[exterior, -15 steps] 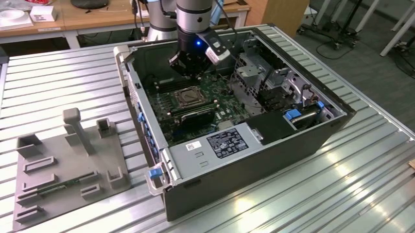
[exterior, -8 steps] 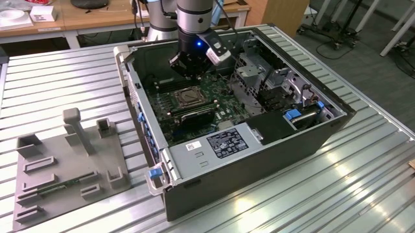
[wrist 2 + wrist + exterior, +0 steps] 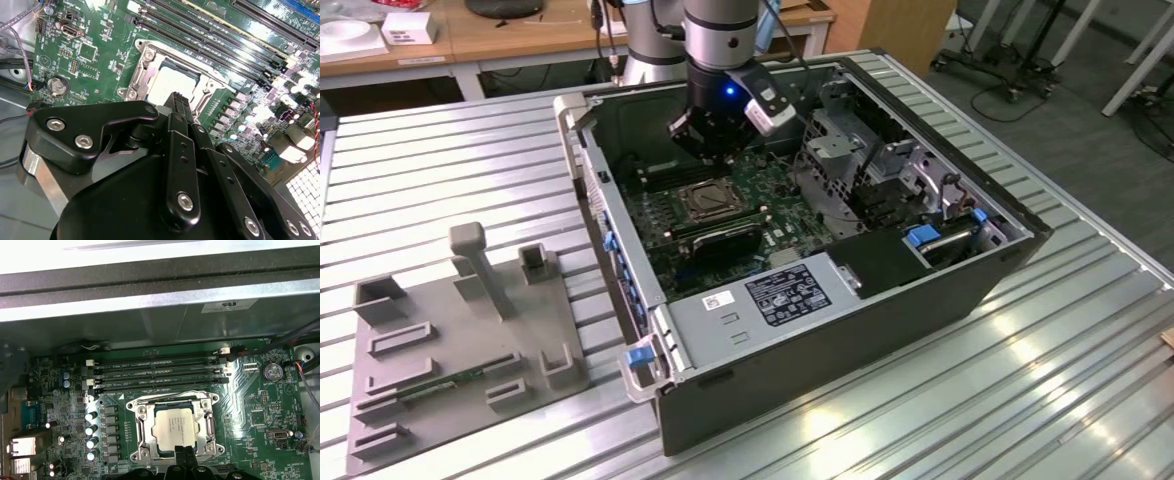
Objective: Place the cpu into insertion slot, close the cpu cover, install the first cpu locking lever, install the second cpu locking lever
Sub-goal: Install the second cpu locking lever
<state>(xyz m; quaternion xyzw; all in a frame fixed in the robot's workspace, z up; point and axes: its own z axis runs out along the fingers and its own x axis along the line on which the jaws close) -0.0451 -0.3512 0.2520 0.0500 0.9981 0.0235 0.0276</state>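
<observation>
In the exterior view your gripper (image 3: 710,140) hangs straight down inside the open computer case (image 3: 854,350). It sits at about 12 o'clock from the socket (image 3: 711,203) and close above the green board (image 3: 767,205). I judge it is held low and upright so that the narrow tips can get in among the parts around the socket without knocking them.

The chip (image 3: 172,429) already lies flat in the socket, pale face up and square to the edges. The metal cover (image 3: 142,426) looks folded down around it, so the chip shows through the cut-out middle. I can't tell from these pictures whether either locking lever is latched.

The fingertips (image 3: 180,456) look pressed together, with only a hairline between them and nothing pinched. A shut, empty pair like this suits pushing or hooking rather than carrying.

In both wrist views the tips hang just beside the edge of the cover on the gripper's side, over the frame rather than the chip itself. In the second wrist view one fingertip (image 3: 175,100) overlaps the near rim of the socket. I can't tell whether it touches the metal or hovers above it.

The memory slots (image 3: 160,372) lie beyond the socket on the side away from the fingers, at about 6 o'clock from it in the exterior view. A grey holder plate (image 3: 454,340) lies on the table (image 3: 1067,400), well apart at about 8 o'clock from the case.
</observation>
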